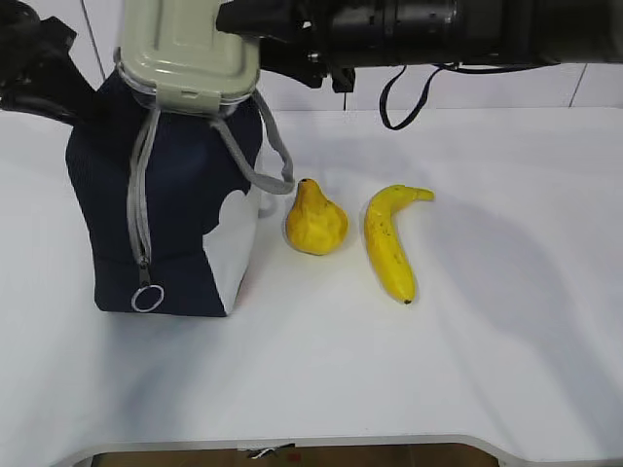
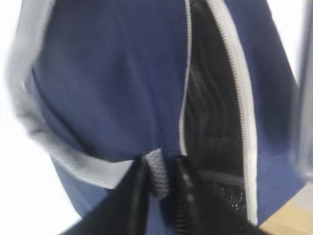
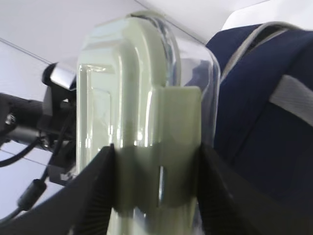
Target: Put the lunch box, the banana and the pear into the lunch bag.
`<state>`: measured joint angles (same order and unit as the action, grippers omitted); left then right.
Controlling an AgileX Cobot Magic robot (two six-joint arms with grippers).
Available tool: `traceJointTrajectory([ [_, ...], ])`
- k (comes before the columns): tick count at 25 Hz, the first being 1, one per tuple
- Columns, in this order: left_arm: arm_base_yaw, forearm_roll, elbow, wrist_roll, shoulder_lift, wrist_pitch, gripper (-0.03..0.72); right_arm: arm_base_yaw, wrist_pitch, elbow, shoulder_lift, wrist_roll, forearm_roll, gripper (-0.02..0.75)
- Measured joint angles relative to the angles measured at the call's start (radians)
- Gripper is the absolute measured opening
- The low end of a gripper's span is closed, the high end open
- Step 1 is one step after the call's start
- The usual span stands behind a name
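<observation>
The navy lunch bag [image 1: 180, 209] stands upright at the left of the table, its grey zipper undone. My right gripper [image 3: 156, 156] is shut on the lunch box [image 1: 190, 49], clear with a sage-green lid, and holds it at the bag's open top. The box fills the right wrist view [image 3: 142, 98], with the bag [image 3: 264, 122] beside it. My left gripper [image 2: 159, 169] is shut on the bag's grey webbing handle [image 2: 155, 169], next to the dark open mouth [image 2: 215, 122]. The pear [image 1: 314, 220] and the banana [image 1: 389, 243] lie on the table right of the bag.
The white table [image 1: 487, 370] runs to a front edge at the bottom. My right arm [image 1: 438, 29] reaches across the top of the exterior view; my left arm [image 1: 29, 58] is at the top left. A white wall stands behind.
</observation>
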<state>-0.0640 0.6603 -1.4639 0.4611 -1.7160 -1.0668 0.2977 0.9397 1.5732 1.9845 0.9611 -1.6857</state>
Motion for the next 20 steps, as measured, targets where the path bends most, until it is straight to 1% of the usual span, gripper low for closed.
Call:
traceJointTrajectory([
  [1, 0.0, 0.0, -0.005, 0.005, 0.0, -0.007, 0.059, 0.002, -0.002, 0.015, 0.012, 0.0, 0.011, 0.383],
  [3, 0.0, 0.0, -0.01, 0.013, 0.0, -0.016, 0.033, 0.006, -0.01, 0.027, 0.032, 0.0, 0.05, 0.383],
  [5, 0.0, 0.0, -0.019, 0.017, 0.0, -0.021, 0.03, 0.006, -0.022, 0.031, 0.055, -0.01, 0.134, 0.383],
  [9, 0.0, 0.0, -0.03, 0.019, 0.006, -0.038, 0.029, -0.009, -0.041, 0.031, 0.08, -0.077, 0.344, 0.383],
  [11, 0.0, 0.004, -0.034, 0.023, 0.011, -0.04, 0.028, -0.018, -0.05, 0.031, 0.08, -0.118, 0.401, 0.383],
  [15, -0.006, 0.023, -0.034, 0.045, 0.014, -0.048, 0.027, -0.027, -0.1, 0.045, 0.084, -0.182, 0.41, 0.383],
  [20, -0.015, 0.069, -0.034, 0.081, 0.014, -0.047, 0.027, 0.011, -0.129, 0.132, 0.135, -0.199, 0.392, 0.383],
])
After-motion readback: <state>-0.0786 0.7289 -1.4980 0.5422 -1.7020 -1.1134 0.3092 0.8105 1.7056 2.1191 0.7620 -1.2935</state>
